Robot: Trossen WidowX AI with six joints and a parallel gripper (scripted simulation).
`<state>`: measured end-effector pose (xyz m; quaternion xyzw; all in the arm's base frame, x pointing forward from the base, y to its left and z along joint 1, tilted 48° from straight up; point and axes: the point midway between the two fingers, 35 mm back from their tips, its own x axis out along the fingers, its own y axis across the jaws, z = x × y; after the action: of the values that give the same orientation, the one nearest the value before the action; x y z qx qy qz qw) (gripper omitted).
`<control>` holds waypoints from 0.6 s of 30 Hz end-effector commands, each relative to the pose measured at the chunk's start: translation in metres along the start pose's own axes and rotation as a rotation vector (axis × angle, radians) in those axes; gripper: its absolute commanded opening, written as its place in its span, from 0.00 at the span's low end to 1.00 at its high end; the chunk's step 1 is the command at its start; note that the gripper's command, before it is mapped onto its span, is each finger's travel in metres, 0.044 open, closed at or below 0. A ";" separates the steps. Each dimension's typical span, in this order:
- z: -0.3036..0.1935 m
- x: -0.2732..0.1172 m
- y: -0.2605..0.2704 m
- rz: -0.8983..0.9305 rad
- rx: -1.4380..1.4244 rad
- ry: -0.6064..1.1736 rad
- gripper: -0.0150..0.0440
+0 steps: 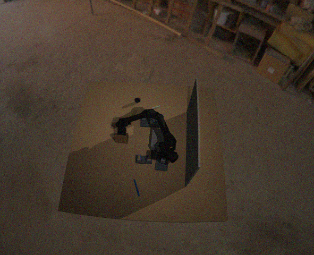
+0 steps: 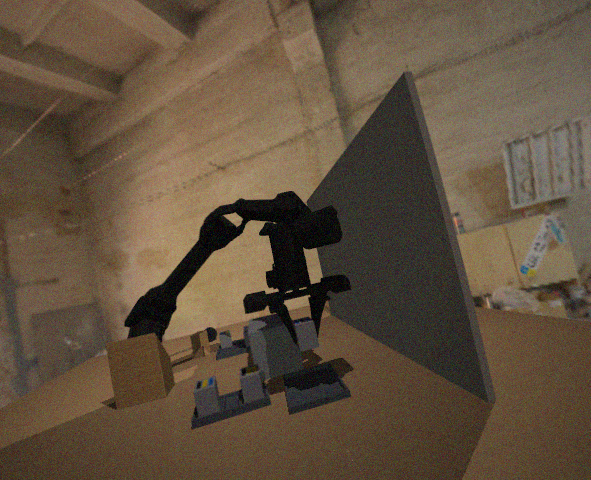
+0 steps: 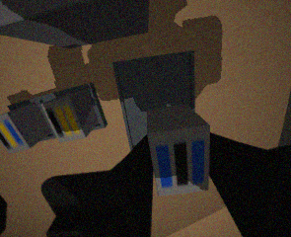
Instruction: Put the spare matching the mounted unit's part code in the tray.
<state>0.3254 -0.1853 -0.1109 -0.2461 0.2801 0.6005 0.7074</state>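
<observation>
- Cannot make out the back of any part, nor any mounted unit's code there; picture grainy and dim.
- From above, find gripper (image 1: 161,158) (image 2: 307,338) (image 3: 171,136) largely masked by its own arm (image 1: 166,132) (image 2: 186,266).
- See gripper clamped on a grey block (image 2: 306,334) (image 3: 179,160), striped blue, black, blue on one face.
- Place held block above table (image 1: 96,192) (image 2: 388,444) (image 3: 249,104), near the tray (image 1: 161,167) (image 2: 316,400) (image 3: 155,81); not released.
- Note tray flat, dark grey, shallow, partly covered by block in wrist view, heavily shadowed.
- Count two upright blocks in near rack (image 1: 143,161) (image 2: 230,401) (image 3: 100,113): one with blue and yellow stripes, the other showing yellow. Cannot resolve far rack's (image 1: 144,124) (image 2: 230,354) contents fully.
- Note large grey housing (image 1: 153,137) (image 2: 277,348) (image 3: 101,27), slant-sided, cropped in wrist view; tall smooth grey panel (image 1: 192,128) (image 2: 388,232) upright beyond tray.
</observation>
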 end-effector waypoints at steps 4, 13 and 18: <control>0.000 0.007 0.000 -0.004 0.008 -0.005 0.25; 0.001 0.015 0.000 -0.004 0.007 -0.006 0.25; 0.001 0.020 0.000 -0.004 0.007 -0.006 0.25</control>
<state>0.3275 -0.1733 -0.1225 -0.2459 0.2799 0.6002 0.7078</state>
